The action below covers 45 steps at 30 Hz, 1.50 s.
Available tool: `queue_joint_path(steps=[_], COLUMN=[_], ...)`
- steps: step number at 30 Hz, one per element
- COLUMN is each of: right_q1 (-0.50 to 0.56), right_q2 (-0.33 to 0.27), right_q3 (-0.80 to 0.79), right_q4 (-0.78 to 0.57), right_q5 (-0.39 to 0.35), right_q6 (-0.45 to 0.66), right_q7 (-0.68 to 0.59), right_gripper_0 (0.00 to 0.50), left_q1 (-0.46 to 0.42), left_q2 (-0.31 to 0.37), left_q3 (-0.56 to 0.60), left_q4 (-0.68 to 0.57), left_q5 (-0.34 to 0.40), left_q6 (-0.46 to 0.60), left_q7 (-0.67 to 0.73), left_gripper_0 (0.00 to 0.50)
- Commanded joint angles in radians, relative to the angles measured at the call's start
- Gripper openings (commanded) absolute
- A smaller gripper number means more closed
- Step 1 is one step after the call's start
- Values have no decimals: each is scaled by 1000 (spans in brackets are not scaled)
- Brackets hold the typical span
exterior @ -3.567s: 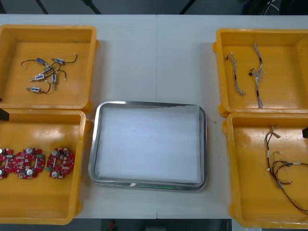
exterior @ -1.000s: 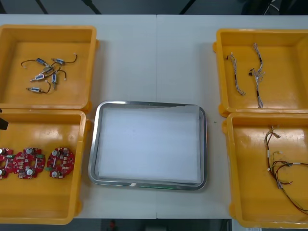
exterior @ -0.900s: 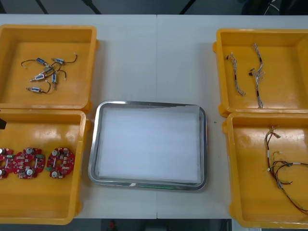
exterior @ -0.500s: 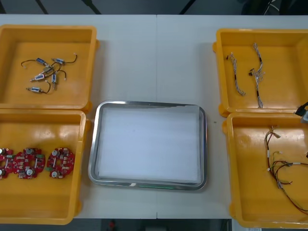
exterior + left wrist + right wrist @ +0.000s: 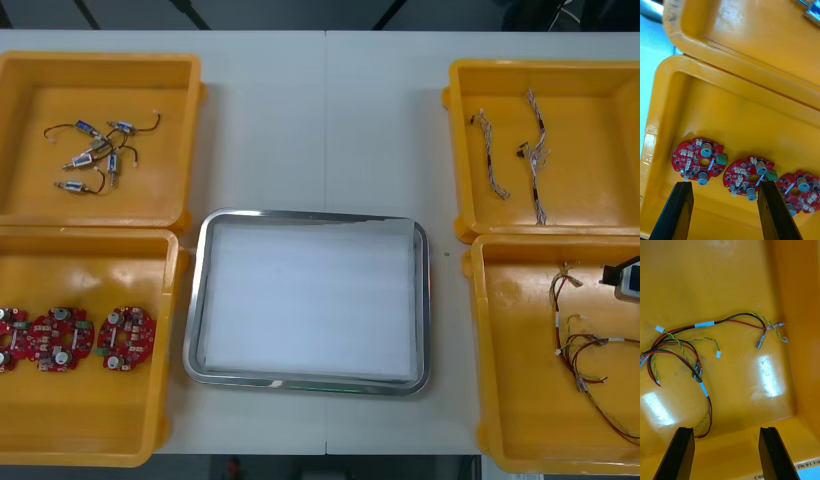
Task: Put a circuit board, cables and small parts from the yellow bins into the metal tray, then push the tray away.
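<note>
3 round red circuit boards [image 5: 748, 176] lie in a row on the floor of the near left yellow bin [image 5: 170, 340]. The left gripper [image 5: 724, 186] hangs over them with its 2 black fingers standing wide apart, holding nothing. Across the table [image 5: 330, 120] the right gripper [image 5: 725, 433] hovers, likewise spread and empty, over the red and yellow cables [image 5: 685, 352] in the near right yellow bin [image 5: 476, 340]. The metal tray [image 5: 196, 300] sits between the bins, white inside, with nothing in it.

I'd judge the cables featherlight and limp, and tangled enough that lifting 1 strand may drag the rest along. The best hold looks to be where the wires bunch at the small crimped joint [image 5: 697, 371], not at a loose end. The boards should be light and stiff but delicate. The silver cans [image 5: 706, 147] and green connector [image 5: 721, 158] stand proud, so a pinch across the bare rim seems safer than squeezing the parts.

As for writing, a strip of pale tape [image 5: 805, 467] on the rim of the cable bin carries handwriting, but I cannot make out a word. The white sleeves [image 5: 704, 324] on the cables look blank, and I see no brand on the boards.
</note>
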<state>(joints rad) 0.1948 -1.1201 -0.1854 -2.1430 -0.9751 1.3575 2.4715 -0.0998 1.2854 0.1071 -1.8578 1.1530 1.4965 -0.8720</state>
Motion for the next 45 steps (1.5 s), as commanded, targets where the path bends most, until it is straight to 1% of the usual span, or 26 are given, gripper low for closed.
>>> queue_joint_path(steps=[1,5,9,12,16,23,30,34,37,38,39,40,41,42,43,44,45], right_q1=[22,22,22,20,15,-20,-52,-58,-58,-58,-58,-58,-60,-60,-61,-61,-61], right_q2=[-40,-40,-40,-40,-40,-37,-37,-35,-30,-29,-29,-29,-27,-27,-27,-27,-27], right_q3=[70,103,123,141,188,268,330,339,340,340,340,340,340,340,340,340,339], right_q4=[66,130,175,195,226,287,345,348,347,347,348,347,347,347,348,347,347], right_q5=[4,-2,0,12,27,29,29,30,29,29,29,27,27,27,29,30,30], right_q6=[-77,-136,-166,-195,-264,-339,-394,-397,-396,-396,-396,-397,-397,-397,-397,-397,-396], right_q7=[57,78,98,109,116,118,118,118,118,118,118,118,118,118,118,118,118], right_gripper_0=[500,500,500,500,500,500,500,500,498,479,395,234,167,76,21,0,0], left_q1=[17,17,17,17,17,17,19,19,19,19,20,20,20,20,20,22,20], left_q2=[55,55,55,55,55,55,55,55,51,49,46,45,45,45,45,45,45], left_q3=[-15,-61,-98,-118,-159,-222,-247,-254,-254,-254,-254,-257,-261,-265,-273,-279,-290], left_q4=[49,68,69,72,78,100,134,147,183,186,190,192,193,195,196,196,198], left_q5=[-12,-30,-56,-61,-67,-76,-55,-49,-7,-3,-3,-3,-4,-3,-4,-4,-6], left_q6=[-39,-87,-111,-125,-162,-225,-275,-291,-311,-314,-315,-315,-315,-318,-323,-326,-337], left_q7=[-5,4,19,27,36,51,51,56,53,53,53,54,56,59,60,62,65], left_gripper_0=[500,500,500,500,500,500,500,500,500,500,500,500,500,500,500,500,500])
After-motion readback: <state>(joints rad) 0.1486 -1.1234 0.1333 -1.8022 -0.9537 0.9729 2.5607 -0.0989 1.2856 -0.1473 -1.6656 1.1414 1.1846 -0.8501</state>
